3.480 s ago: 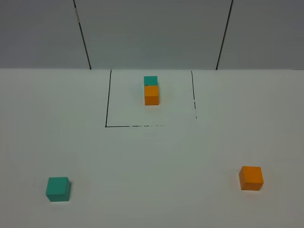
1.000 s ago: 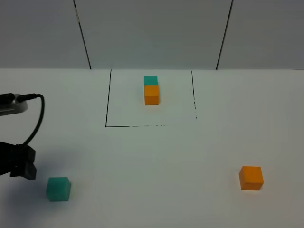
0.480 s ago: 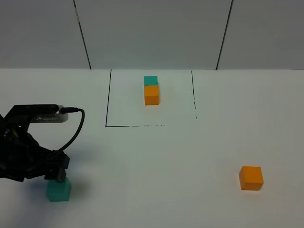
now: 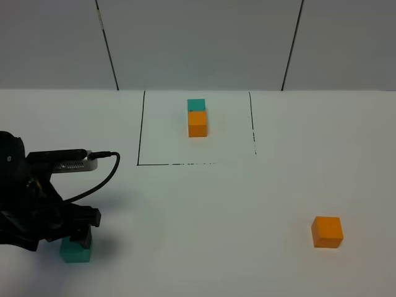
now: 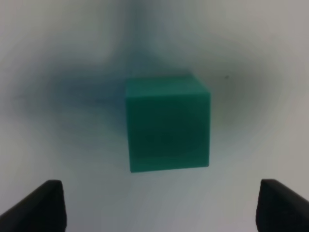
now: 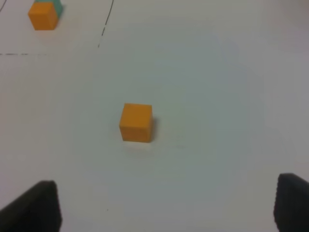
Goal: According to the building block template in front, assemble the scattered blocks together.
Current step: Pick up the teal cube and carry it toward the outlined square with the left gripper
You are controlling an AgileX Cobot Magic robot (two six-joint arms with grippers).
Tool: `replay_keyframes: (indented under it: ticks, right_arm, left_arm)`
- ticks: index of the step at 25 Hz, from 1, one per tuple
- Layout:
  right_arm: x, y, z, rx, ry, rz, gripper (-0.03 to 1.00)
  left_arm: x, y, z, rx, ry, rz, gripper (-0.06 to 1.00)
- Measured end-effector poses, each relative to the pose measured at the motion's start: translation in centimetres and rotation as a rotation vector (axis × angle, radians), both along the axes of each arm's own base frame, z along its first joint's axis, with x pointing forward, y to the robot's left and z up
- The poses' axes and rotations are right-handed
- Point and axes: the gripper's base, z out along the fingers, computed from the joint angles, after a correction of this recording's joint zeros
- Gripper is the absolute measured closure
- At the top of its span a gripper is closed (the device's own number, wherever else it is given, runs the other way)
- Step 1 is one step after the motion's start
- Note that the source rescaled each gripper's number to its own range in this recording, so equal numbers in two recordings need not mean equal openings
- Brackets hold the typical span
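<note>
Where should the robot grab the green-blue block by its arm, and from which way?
Probably on two opposite flat sides of the teal block, coming straight down from above. It sits flat on the table with nothing beside it, so its sides are free. The left pincer hangs over it, open wider than the block, so a finger could go down each side.

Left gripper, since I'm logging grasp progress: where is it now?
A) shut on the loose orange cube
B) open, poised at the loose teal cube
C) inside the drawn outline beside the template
B: in the left wrist view the left gripper has its jaws wide apart, with the teal cube lying ungripped just beyond them.
</note>
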Motion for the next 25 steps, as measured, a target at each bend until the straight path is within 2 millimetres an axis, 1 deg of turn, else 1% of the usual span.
replay_keyframes:
  ticks: [5,17,22,25]
  right_arm:
    - [0.0,0.0,0.0,0.000,0.000,0.000,0.21]
    - [0.0,0.0,0.0,0.000,0.000,0.000,0.21]
    - [0.0,0.0,0.0,0.000,0.000,0.000,0.21]
    - [0.0,0.0,0.0,0.000,0.000,0.000,0.21]
  left_arm:
    - [0.2,0.0,-1.0,0.008,0.033,0.000,0.26]
    - [1.1,-0.2,-2.8,0.007,0.005,0.009,0.26]
    - [0.9,-0.1,-3.7,0.006,-0.014,0.014,0.26]
    - [0.9,-0.1,-3.9,0.005,-0.021,0.016,0.26]
